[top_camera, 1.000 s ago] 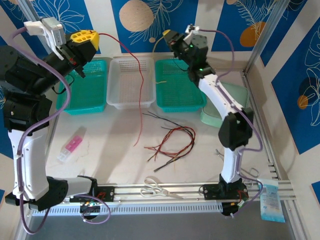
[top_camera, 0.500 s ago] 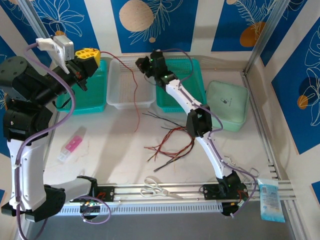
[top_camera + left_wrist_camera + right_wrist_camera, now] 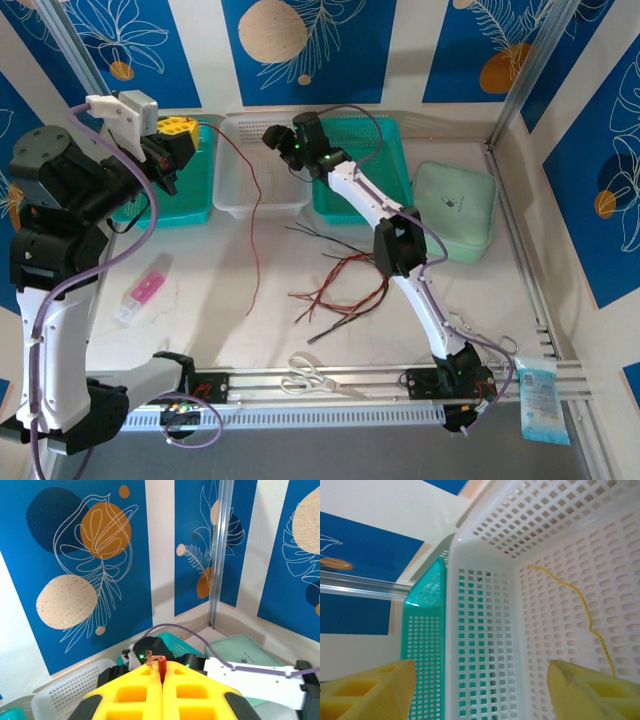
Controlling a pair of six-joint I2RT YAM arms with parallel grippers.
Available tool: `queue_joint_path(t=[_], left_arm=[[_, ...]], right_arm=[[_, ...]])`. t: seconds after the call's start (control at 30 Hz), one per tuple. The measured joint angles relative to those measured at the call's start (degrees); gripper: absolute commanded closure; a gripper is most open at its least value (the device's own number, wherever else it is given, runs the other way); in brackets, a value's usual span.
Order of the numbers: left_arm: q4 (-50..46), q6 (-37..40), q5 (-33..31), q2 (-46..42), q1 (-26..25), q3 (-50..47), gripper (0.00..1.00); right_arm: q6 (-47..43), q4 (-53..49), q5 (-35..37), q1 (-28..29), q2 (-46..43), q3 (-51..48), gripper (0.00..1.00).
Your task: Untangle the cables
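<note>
Top external: teal baskets (image 3: 170, 195) flanking white basket (image 3: 285, 205); mint box (image 3: 455, 210) off right; scissors (image 3: 315, 377) in front. Tangled red and black cables (image 3: 340, 290) on table (image 3: 210, 300) in front of basket. Left gripper (image 3: 178, 135) jaws pinching red cable (image 3: 252, 245), draped across basket's left side. Right gripper (image 3: 480, 675) jaws wide over basket's wall; yellowish cable (image 3: 585, 615) inside.

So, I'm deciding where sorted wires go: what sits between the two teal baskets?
A white basket, flanked by the left teal basket and the right teal basket in the top view; the right wrist view shows a yellow wire inside it.
</note>
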Motion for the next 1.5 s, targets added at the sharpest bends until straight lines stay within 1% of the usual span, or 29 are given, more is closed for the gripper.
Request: queue_joint_path(t=[0.1, 0.2, 0.37, 0.5, 0.6, 0.67, 0.77, 0.9, 0.97, 1.13, 1.27, 1.37, 1.5], left_arm=[[0.07, 0.24, -1.25, -0.2, 0.0, 0.0, 1.0], [0.15, 1.38, -3.15, -0.28, 0.0, 0.0, 1.0], [2.05, 3.78, -8.52, 0.07, 0.07, -0.11, 1.0], [6.1, 6.29, -13.42, 1.55, 0.09, 0.02, 1.0], [8.72, 8.61, -16.24, 4.7, 0.09, 2.27, 1.0], [10.21, 10.43, -18.18, 7.87, 0.09, 5.03, 1.0], [11.65, 14.75, -22.03, 14.12, 0.11, 12.17, 1.0], [14.19, 22.8, -28.17, 22.47, 0.17, 24.5, 1.0], [16.79, 27.23, -31.58, 24.76, 0.37, 27.63, 1.0], [21.84, 37.35, -39.71, 27.21, 1.36, 28.63, 1.0], [25.2, 43.56, -43.78, 29.11, 2.54, 28.37, 1.0], [26.75, 46.12, -45.2, 30.47, 4.5, 27.87, 1.0], [27.32, 46.53, -45.66, 31.04, 7.72, 26.05, 1.0]], right_arm=[[-1.53, 1.84, 0.24, -0.48, -7.78, -8.35, 0.3], [-2.78, 6.1, 0.44, -1.16, -17.42, -18.4, 0.3], [-4.13, 13.81, -0.02, -3.39, -33.29, -34.4, 0.3], [-5.09, 17.75, -0.92, -5.79, -42.45, -43.6, 0.3], [-5.9, 19.41, -1.33, -7.23, -46.62, -48.61, 0.3], [-6.58, 19.74, -1.92, -7.37, -47.91, -50.73, 0.3], [-7.28, 19.58, -3.1, -7.39, -48.48, -52.81, 0.3], [-8.09, 18.03, -5.11, -7.82, -48.48, -53.29, 0.3], [-8.37, 17.44, -6.1, -8.26, -48.48, -53.02, 0.3], [-9.16, 15.13, -8.5, -9.29, -48.48, -51.95, 0.3], [-9.77, 13.97, -10.21, -10.05, -48.48, -51.06, 0.3], [-9.99, 13.51, -11.21, -10.6, -48.48, -50.97, 0.3], [-9.99, 13.11, -12.04, -11.15, -48.46, -50.97, 0.3]])
